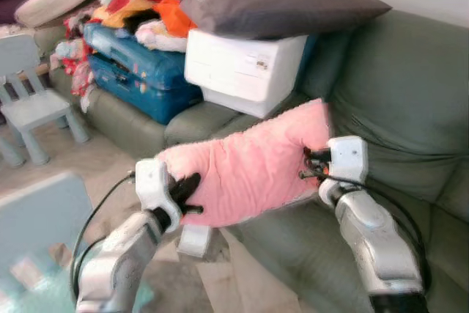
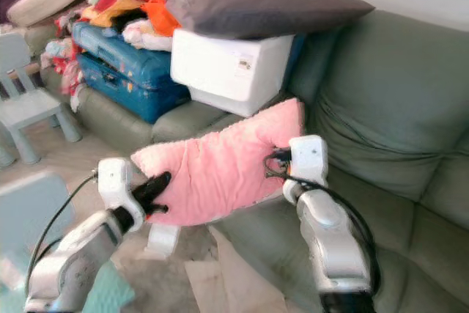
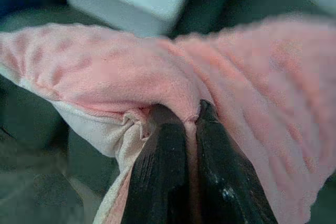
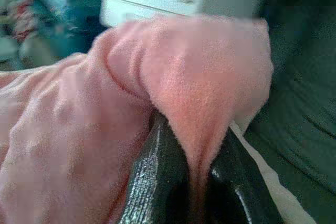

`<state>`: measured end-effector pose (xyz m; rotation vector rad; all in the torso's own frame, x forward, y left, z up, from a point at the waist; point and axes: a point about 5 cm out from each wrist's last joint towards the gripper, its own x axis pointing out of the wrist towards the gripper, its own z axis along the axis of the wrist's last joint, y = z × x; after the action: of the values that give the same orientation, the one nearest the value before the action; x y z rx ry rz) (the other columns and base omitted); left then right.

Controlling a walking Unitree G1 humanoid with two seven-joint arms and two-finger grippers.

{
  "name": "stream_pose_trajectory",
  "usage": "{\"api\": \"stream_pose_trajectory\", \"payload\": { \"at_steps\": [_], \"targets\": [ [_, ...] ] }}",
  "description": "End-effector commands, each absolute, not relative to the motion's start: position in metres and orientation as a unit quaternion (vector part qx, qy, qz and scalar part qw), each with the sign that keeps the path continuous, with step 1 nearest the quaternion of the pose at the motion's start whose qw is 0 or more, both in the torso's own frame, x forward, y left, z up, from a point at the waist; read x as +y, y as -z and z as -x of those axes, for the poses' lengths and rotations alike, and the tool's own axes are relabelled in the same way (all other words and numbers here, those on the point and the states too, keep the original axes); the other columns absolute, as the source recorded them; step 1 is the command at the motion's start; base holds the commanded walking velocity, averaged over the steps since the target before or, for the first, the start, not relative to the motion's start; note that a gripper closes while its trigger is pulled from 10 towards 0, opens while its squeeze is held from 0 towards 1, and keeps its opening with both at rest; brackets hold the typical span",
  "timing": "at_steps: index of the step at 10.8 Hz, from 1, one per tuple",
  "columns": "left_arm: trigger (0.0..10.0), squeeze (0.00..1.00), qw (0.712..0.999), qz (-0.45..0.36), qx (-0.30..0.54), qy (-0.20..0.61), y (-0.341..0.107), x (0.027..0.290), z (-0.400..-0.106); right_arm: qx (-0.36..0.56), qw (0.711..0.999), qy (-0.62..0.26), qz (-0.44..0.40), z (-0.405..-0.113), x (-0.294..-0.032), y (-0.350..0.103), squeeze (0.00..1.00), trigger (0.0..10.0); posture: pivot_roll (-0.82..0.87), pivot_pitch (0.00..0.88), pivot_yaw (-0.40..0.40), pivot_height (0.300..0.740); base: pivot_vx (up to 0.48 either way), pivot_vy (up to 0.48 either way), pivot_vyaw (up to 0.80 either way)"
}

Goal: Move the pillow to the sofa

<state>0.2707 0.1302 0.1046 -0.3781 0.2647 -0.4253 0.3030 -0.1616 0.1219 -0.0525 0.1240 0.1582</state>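
A fluffy pink pillow point(image 1: 249, 170) hangs stretched between my two grippers, above the front of the green sofa point(image 1: 410, 100). My left gripper point(image 1: 187, 194) is shut on the pillow's left edge; its black fingers point(image 3: 163, 177) pinch a fold of pink fabric point(image 3: 189, 93). My right gripper point(image 1: 311, 165) is shut on the pillow's right end, where the pink cloth point(image 4: 205, 87) is squeezed between its fingers point(image 4: 157, 177). The pillow's right part is over the sofa seat point(image 2: 381, 247), its left part over the floor.
A white box point(image 1: 245, 67) with a grey pillow point(image 1: 282, 5) on top sits on the sofa, beside a blue suitcase point(image 1: 135, 64) piled with clothes point(image 1: 139, 9). A small pale-blue chair point(image 1: 33, 97) stands at the left. The sofa's right seat and backrest are bare.
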Motion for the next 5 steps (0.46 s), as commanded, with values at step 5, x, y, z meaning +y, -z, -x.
{"api": "stream_pose_trajectory", "payload": {
  "at_steps": [5],
  "targets": [
    [10.0, 0.0, 0.946, 0.197, 0.139, 0.217, -0.1032, 0.1281, -0.2679, 0.045, 0.995, -0.086, 0.026, -0.3038, -0.1563, -0.1293, 0.0, 10.0, -0.16, 0.01, -0.043, 0.74, 0.096, -0.388, 0.0]
  ]
}}
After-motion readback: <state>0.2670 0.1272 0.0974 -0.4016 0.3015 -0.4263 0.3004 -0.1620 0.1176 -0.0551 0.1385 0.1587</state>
